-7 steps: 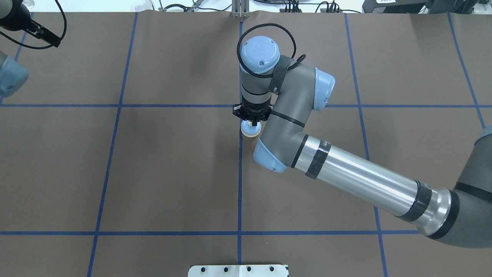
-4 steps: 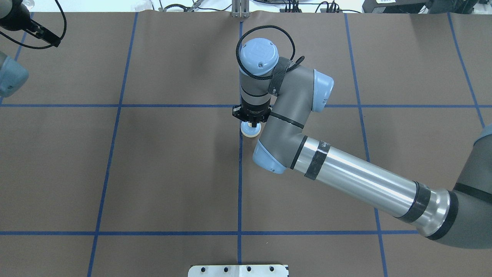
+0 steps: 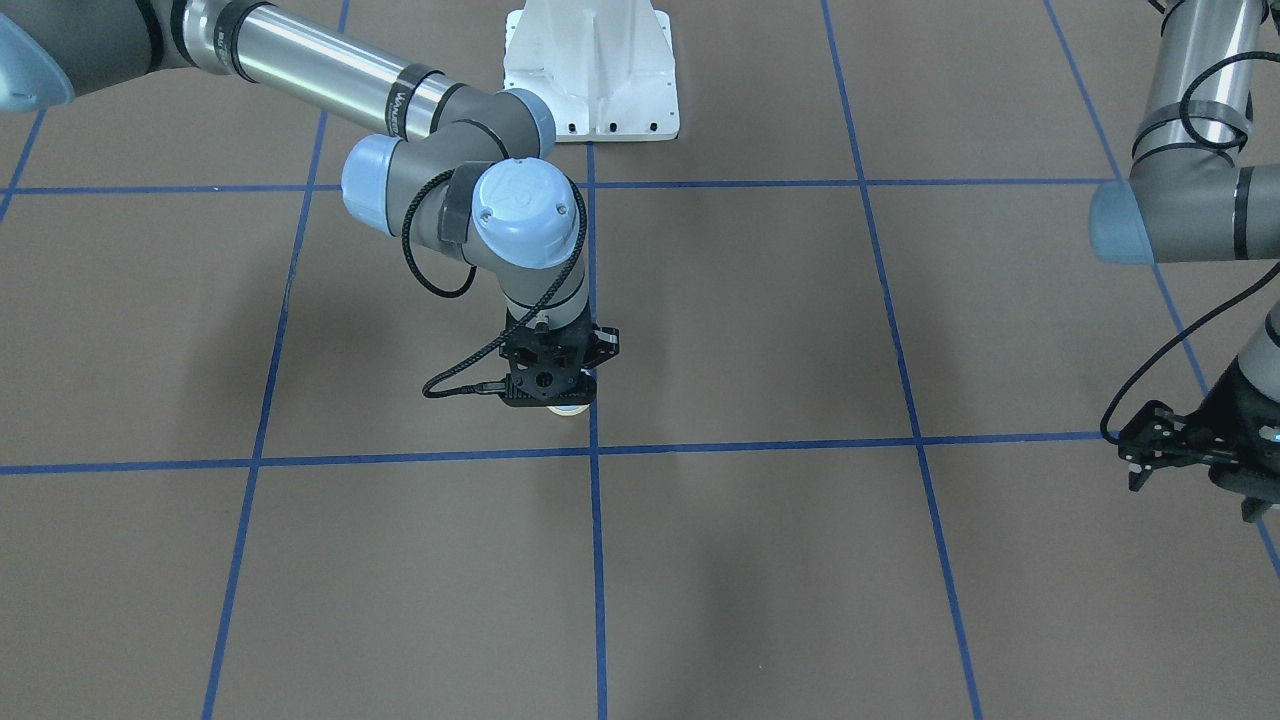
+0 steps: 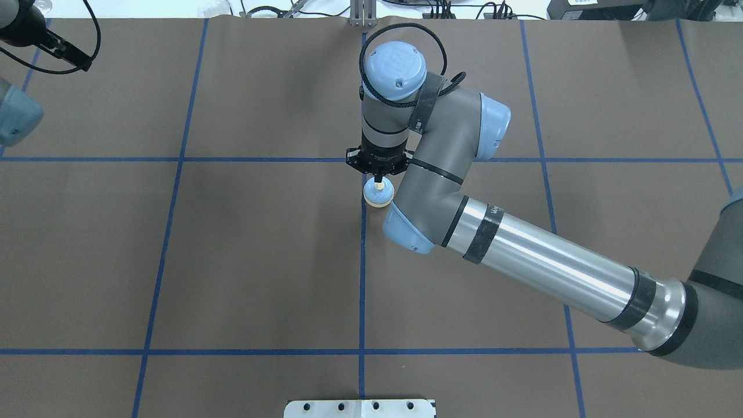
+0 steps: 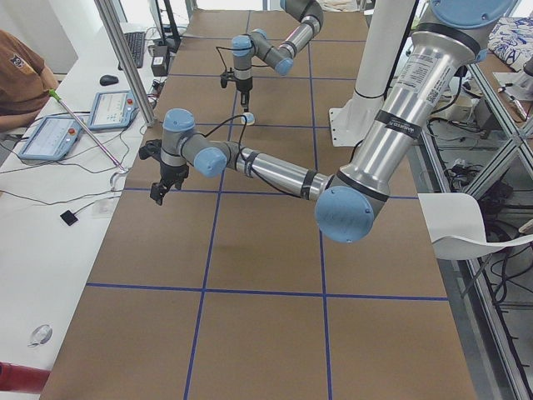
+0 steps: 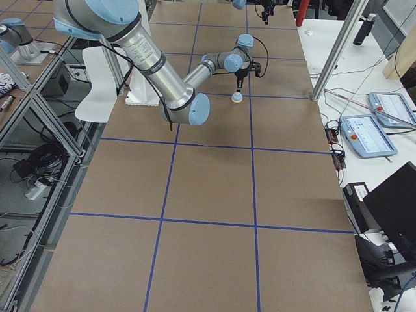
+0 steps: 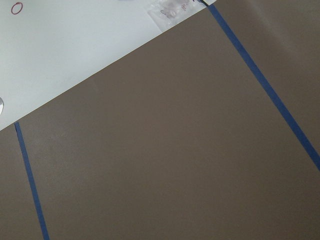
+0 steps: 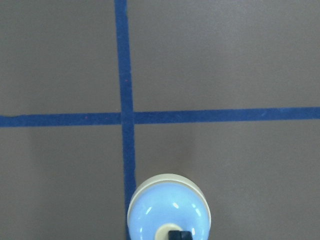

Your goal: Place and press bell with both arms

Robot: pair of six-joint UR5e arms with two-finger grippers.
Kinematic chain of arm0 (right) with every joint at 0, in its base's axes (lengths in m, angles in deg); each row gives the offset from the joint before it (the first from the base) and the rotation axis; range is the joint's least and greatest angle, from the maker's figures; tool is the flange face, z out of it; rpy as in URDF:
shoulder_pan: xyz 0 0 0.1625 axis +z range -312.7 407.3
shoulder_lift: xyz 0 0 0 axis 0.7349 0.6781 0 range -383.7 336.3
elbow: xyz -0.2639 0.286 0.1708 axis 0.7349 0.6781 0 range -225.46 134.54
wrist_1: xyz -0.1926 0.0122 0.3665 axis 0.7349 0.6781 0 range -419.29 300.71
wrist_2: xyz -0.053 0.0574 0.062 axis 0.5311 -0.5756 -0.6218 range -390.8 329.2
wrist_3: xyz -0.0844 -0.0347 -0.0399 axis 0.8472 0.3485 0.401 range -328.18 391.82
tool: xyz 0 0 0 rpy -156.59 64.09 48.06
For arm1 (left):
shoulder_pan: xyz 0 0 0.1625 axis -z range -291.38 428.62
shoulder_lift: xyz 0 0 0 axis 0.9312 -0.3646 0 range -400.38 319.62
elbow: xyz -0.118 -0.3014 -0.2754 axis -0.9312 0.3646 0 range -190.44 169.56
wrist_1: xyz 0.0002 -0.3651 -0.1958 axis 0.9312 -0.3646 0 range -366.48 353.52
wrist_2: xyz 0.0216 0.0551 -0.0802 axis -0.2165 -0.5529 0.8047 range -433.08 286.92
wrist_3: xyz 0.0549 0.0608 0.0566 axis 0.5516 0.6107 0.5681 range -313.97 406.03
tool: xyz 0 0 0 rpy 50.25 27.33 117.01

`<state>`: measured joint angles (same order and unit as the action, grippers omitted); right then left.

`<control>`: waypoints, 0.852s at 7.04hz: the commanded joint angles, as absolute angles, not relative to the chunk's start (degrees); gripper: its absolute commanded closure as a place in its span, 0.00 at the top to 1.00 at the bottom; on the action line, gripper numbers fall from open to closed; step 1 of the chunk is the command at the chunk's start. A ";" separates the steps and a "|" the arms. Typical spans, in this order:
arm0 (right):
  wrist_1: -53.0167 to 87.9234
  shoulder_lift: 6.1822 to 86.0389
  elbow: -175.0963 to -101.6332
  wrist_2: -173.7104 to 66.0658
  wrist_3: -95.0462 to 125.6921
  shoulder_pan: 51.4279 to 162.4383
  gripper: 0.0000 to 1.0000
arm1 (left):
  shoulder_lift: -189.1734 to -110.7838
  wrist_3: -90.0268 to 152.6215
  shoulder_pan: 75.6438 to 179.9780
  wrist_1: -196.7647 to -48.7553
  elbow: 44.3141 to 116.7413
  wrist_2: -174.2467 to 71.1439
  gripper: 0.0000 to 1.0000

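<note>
The light-blue bell (image 4: 377, 195) with its cream base stands on the brown mat at the centre grid crossing. It also shows in the right wrist view (image 8: 169, 209) and the exterior right view (image 6: 238, 98). My right gripper (image 4: 378, 181) hangs straight above it, fingers shut together and empty, the tip just over the cream button (image 8: 166, 233). In the front-facing view the right gripper (image 3: 556, 398) hides nearly all of the bell. My left gripper (image 3: 1190, 490) hovers open and empty at the table's far left corner, far from the bell.
The brown mat (image 4: 261, 261) carries a grid of blue tape lines. The white pedestal (image 3: 590, 70) stands at the robot's side. A white bench with tablets (image 5: 62, 133) and a seated person border the far edge.
My right gripper has risen off the bell, so the button and dome top now show below the fingertips. The bell and the left arm have not moved.
</note>
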<state>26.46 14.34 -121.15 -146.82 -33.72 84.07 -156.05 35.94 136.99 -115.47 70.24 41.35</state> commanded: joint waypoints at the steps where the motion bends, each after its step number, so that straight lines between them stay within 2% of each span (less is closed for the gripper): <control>1: 29.19 15.84 -128.20 -148.83 -35.31 86.49 0.99 | -155.96 36.01 137.08 -115.47 70.24 41.52 1.00; 3: 36.31 25.20 -141.46 -153.55 -31.05 91.04 1.00 | -152.56 36.36 140.05 -115.02 71.99 46.84 1.00; 6: 40.55 42.06 -154.91 -154.46 -13.48 99.15 1.00 | -145.61 51.42 147.78 -112.41 73.14 50.39 1.00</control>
